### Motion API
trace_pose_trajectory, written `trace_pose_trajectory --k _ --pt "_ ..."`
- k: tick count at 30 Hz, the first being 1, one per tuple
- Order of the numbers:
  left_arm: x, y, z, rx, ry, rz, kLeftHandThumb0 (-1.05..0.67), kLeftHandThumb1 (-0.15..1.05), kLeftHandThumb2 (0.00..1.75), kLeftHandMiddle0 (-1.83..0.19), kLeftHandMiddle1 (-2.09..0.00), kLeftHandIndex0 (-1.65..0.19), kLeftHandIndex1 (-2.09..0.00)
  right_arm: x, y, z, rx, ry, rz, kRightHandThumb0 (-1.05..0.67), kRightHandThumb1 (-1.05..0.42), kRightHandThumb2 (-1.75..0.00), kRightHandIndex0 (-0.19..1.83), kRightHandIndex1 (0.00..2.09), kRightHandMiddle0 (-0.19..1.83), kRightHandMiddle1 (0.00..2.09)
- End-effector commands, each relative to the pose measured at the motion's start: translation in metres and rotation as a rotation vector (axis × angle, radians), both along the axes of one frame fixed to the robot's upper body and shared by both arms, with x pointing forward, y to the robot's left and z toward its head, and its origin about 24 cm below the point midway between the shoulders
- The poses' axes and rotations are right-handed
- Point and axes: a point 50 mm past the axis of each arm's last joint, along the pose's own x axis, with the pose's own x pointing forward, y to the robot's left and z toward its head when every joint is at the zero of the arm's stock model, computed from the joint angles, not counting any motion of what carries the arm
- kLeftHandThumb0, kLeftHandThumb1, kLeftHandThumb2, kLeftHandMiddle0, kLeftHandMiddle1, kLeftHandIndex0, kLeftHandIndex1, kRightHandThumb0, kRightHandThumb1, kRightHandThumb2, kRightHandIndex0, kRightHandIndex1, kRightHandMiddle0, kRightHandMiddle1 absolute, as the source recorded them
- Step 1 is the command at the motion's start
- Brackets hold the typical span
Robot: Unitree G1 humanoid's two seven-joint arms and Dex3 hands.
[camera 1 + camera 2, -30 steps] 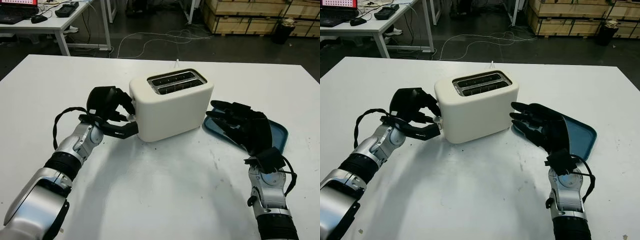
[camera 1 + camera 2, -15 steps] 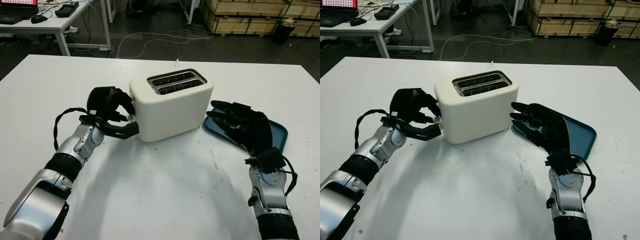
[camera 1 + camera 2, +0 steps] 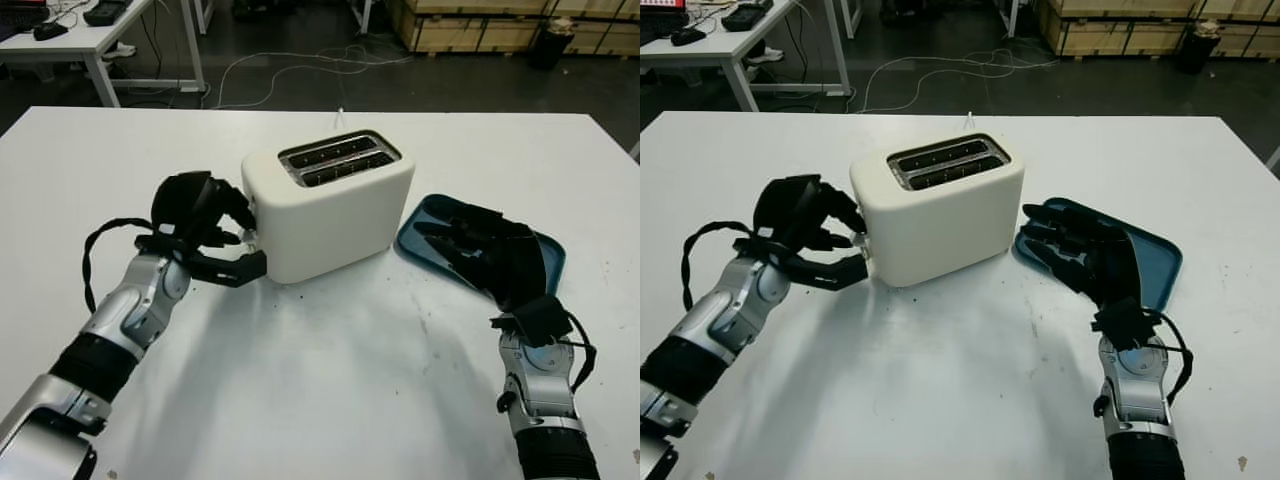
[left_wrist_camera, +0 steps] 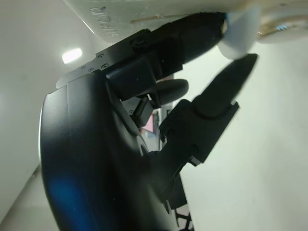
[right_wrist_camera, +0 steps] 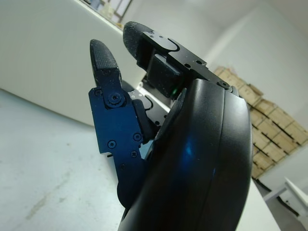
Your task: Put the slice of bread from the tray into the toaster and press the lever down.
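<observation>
toaster (image 3: 328, 204) is sitting mid-table on the white table (image 3: 330, 400), angled, both slots facing up and looking dark inside, so i can't tell from here whether the bread slice is sitting in a slot; left hand (image 3: 200, 225) is working at the toaster's left end, fingers curled around the small white lever (image 3: 247, 237) there; one finger is lying above the lever, another is reaching under it along the toaster's near-left corner; in the left wrist view the lever knob (image 4: 239, 34) is sitting between two black fingertips (image 4: 236, 77), so the hand is opening around the lever; lever is sitting low on the end face, near the toaster's base; blue tray (image 3: 535, 250) is lying just right of the toaster, its near-left corner close to the toaster's right side, not clearly touching; right hand (image 3: 490, 255) is hovering over the tray's near-left part, released, grasping nothing, fingers pointing left and far toward the toaster; right wrist view is showing the toaster's pale side wall (image 5: 53, 62) just beyond the fingers (image 5: 103, 60); the tray surface showing around the hand is bare blue; far off the table, cables (image 3: 300, 65) are trailing on the dark floor, wooden crates (image 3: 470, 20) are stacked at far right, a white desk (image 3: 90, 35) is standing at far left.
</observation>
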Motion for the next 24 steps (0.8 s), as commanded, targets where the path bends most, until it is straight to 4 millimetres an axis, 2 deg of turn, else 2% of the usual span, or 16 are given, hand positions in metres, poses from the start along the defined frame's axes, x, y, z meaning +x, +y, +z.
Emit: trace_pose_trajectory --k 1,7,13,14,15,16,18,21,24 --pt "-0.03 0.016 -0.07 0.135 0.396 0.071 -0.09 0.75 0.0 -0.72 -1.08 -0.86 0.0 0.001 -0.004 0.004 -0.004 -0.008 -0.003 -0.37 -0.88 0.0 1.08 0.0 0.99 0.0" --pt "-0.03 0.016 -0.061 0.157 0.426 0.084 -0.12 0.71 0.0 -0.67 -1.09 -0.79 0.0 0.001 -0.004 0.005 -0.003 -0.012 -0.002 -0.38 -0.88 0.0 1.08 0.0 0.99 0.0" --pt "-0.035 0.017 -0.056 0.161 0.511 0.087 -0.16 0.69 0.0 -0.61 -0.9 -0.64 0.0 0.001 -0.005 0.005 0.003 -0.018 -0.002 -0.38 -0.88 0.0 1.08 0.01 0.99 0.0" --pt "-0.036 0.018 -0.054 0.155 0.525 0.095 -0.17 0.69 0.0 -0.57 -0.96 -0.6 0.0 0.001 -0.005 0.006 0.002 -0.02 -0.003 -0.38 -0.88 0.0 1.08 0.0 0.99 0.0" --pt "-0.037 0.02 -0.051 0.145 0.537 0.102 -0.2 0.69 0.0 -0.47 -1.15 -0.55 -0.01 0.001 -0.005 0.006 -0.002 -0.025 -0.003 -0.38 -0.88 0.0 1.08 0.0 0.98 0.0" --pt "-0.039 0.023 -0.045 0.113 0.535 0.108 -0.22 0.69 0.01 -0.42 -1.21 -0.53 -0.01 0.001 -0.005 0.007 -0.008 -0.031 -0.003 -0.38 -0.88 0.0 1.08 0.0 0.98 0.0" --pt "-0.045 0.029 -0.029 0.026 0.479 0.108 -0.26 0.7 0.0 -0.45 -1.08 -0.51 -0.01 0.003 -0.005 0.009 -0.016 -0.043 0.0 -0.37 -0.88 0.0 1.08 0.0 0.98 0.0" --pt "-0.056 0.04 0.009 -0.141 0.287 0.074 -0.35 0.75 0.01 -0.47 -1.3 -0.59 -0.03 0.008 -0.003 0.017 -0.005 -0.07 0.018 -0.38 -0.88 0.0 1.08 0.0 0.98 0.0" --pt "-0.066 0.049 0.044 -0.242 0.096 0.057 -0.39 0.8 0.01 -0.6 -1.24 -0.78 -0.08 0.014 -0.003 0.029 -0.032 -0.095 0.042 -0.38 -0.89 0.0 1.08 0.0 0.96 0.0"
